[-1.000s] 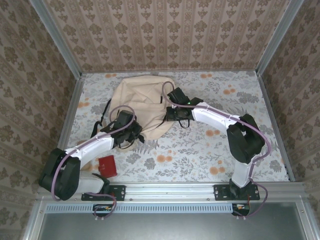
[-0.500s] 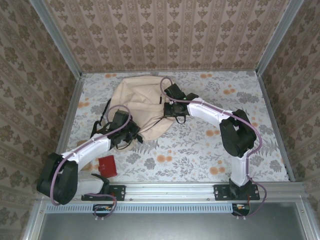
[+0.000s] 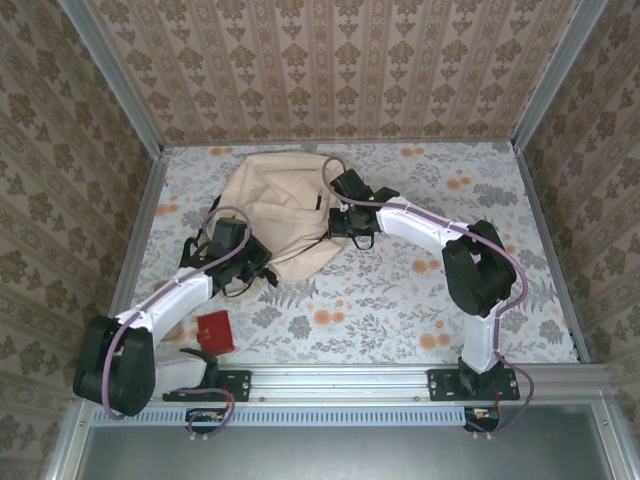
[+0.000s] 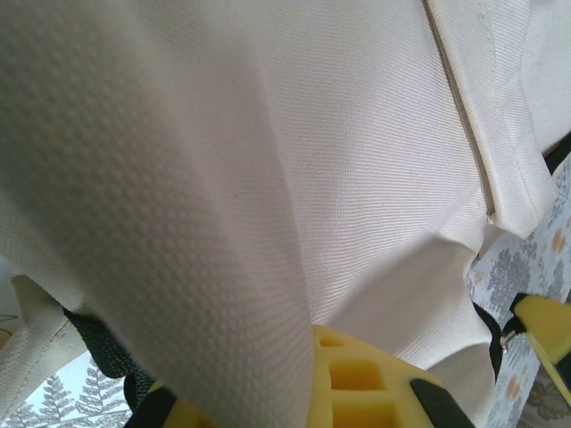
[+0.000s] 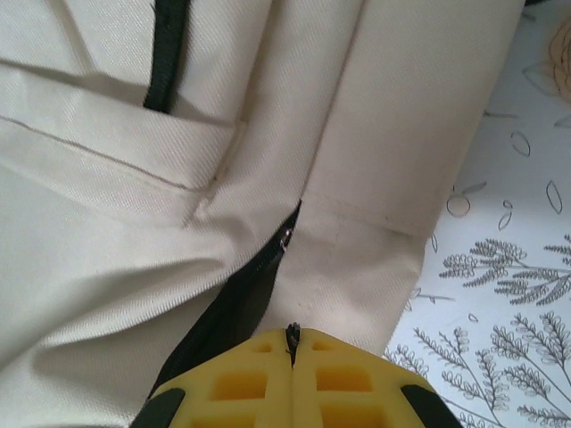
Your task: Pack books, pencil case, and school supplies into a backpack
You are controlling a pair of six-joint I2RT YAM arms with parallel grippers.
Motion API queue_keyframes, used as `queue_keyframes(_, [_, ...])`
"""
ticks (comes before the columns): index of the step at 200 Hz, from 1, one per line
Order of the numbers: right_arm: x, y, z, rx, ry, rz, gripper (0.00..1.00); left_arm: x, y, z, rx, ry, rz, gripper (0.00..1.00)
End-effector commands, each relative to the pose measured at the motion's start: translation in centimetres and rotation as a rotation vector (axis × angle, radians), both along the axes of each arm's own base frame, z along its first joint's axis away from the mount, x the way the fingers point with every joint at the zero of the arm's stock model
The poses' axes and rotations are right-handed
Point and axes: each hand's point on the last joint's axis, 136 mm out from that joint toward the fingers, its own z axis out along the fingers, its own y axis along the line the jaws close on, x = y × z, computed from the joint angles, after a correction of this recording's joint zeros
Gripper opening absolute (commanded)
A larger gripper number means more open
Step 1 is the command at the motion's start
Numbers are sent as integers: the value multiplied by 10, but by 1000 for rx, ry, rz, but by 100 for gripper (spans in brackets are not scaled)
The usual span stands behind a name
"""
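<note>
Overhead we see a flat red square (image 3: 214, 331) lower left; close up, the right gripper (image 5: 293, 343) pinches the zipper (image 5: 268, 267) of the cream canvas backpack (image 5: 401, 107), and the left gripper (image 4: 312, 374) apparently clamps its fabric.

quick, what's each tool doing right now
left tool: closed on a fold of the backpack
right tool: closed, apparently pinching its zipper pull
</note>
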Motion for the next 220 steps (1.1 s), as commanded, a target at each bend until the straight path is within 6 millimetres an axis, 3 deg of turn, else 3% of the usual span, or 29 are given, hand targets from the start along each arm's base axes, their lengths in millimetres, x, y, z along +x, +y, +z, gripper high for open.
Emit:
queue_keyframes(1, [22,-79,0,-220,-75,-193,0,-16,42,-30,153,123,43,0])
queue_keyframes(25, [32,-82,-10,-237,-67,-185,0,-18,40,-33,143,134,31,0])
queue_keyframes(43, [43,-58,-16,-151,-57,-142,0,-22,43,-35,153,149,30,0])
queue_keyframes(71, [42,-31,-33,-38,20,-107,0,-22,43,-29,146,136,12,0])
queue_keyframes(92, [34,-6,-28,58,32,-23,0,-21,37,-16,172,120,-54,31])
queue_keyframes(111, [24,17,-17,169,51,69,0,-18,31,3,256,90,-141,49])
queue_keyframes(133, [16,19,-10,195,59,92,0,-19,26,25,390,59,-268,58])
queue_keyframes(149, [11,16,-6,200,59,97,0,-17,22,39,486,34,-358,59])
queue_keyframes(193, [3,10,2,221,56,99,0,-10,-57,61,557,-146,-767,63])
queue_keyframes(220, [1,8,8,263,54,100,0,0,-95,44,558,-172,-950,65])
